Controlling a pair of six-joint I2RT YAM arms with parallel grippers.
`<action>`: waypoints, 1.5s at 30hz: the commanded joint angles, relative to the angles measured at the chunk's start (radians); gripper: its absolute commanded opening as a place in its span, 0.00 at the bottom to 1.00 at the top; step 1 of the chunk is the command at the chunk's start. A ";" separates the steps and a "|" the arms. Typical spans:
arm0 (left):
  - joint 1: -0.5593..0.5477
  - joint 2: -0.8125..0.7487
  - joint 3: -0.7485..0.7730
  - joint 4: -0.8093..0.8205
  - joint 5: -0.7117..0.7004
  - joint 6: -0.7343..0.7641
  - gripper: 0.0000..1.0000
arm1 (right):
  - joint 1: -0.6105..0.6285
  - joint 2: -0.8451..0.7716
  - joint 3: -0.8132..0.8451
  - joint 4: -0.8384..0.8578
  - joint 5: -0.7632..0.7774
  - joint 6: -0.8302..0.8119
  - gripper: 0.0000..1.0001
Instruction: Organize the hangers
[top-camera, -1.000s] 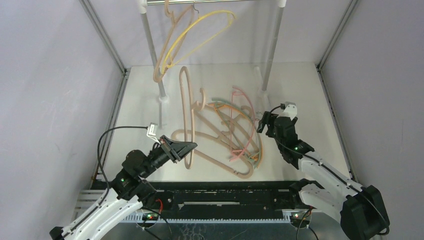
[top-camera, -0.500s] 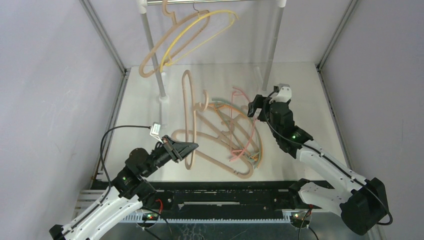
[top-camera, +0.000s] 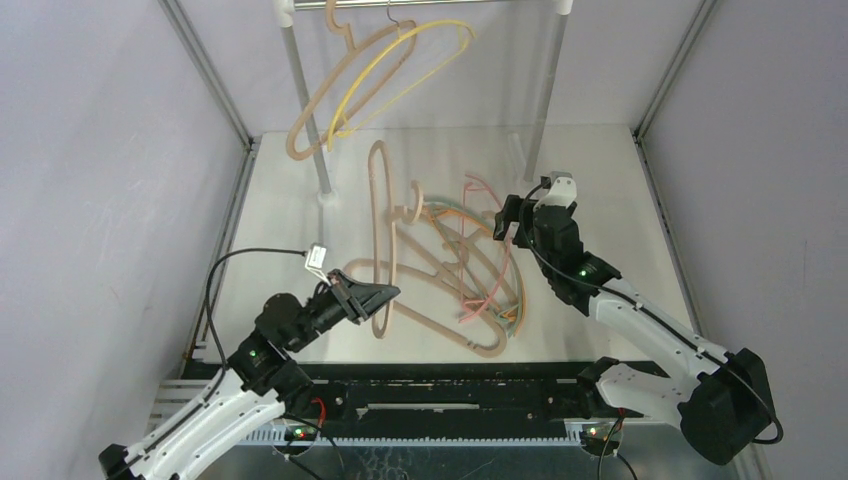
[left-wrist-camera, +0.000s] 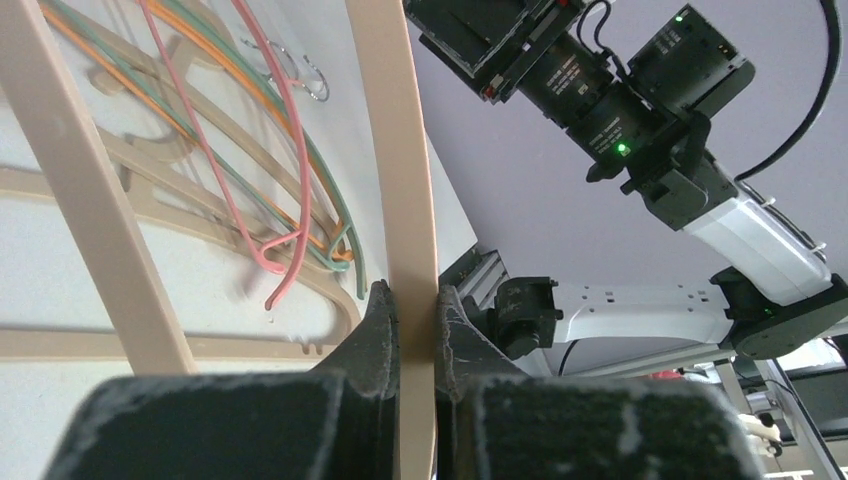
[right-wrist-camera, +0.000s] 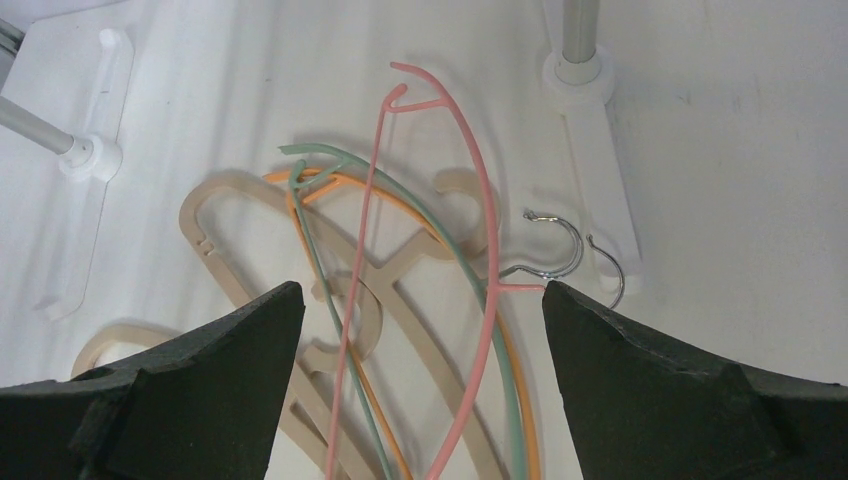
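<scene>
Your left end effector (left-wrist-camera: 410, 300) is clamped on the bar of the held beige hanger (top-camera: 378, 230), close to its near end. That grip decides the coming move. The hanger stands on edge with its long axis running near to far, so almost all of it reaches away from the end effector toward the rail (top-camera: 440, 3), which lies farther off and higher. Its hook juts right about halfway along. I judge that hanging it needs a lift and a turn, since the hook faces sideways rather than up at the rail.

2 hangers already hang at the rail's left end, both tilted: the hung beige hanger (top-camera: 330, 95) and a yellow hanger (top-camera: 420, 65).

Your right end effector (right-wrist-camera: 420, 290) has its fingers wide apart and holds nothing. It hovers over the far part of the loose pile (top-camera: 470, 270) on the counter (top-camera: 620, 200). In its wrist view the pink hanger (right-wrist-camera: 478, 180) lies directly below, between the fingers, its long axis running near to far. The right arm is the nearer one for the pile, and the left is occupied.

Compared with 1.0 s ago, the right end effector has travelled left and far, from the pile's right edge to above it. The hung beige hanger has turned and shows wider, and the yellow one has shifted slightly right. The held beige hanger has shifted slightly right, with the grip unchanged.
</scene>
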 joint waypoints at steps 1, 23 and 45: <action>0.005 -0.106 -0.028 0.054 -0.086 0.029 0.00 | 0.007 -0.029 -0.005 0.018 0.021 -0.011 0.97; 0.005 -0.223 -0.032 0.027 -0.172 0.077 0.00 | 0.011 -0.017 -0.018 0.018 0.026 0.003 0.97; -0.001 -0.154 -0.051 0.046 -0.145 0.070 0.00 | 0.013 -0.004 -0.020 0.024 0.032 0.000 0.97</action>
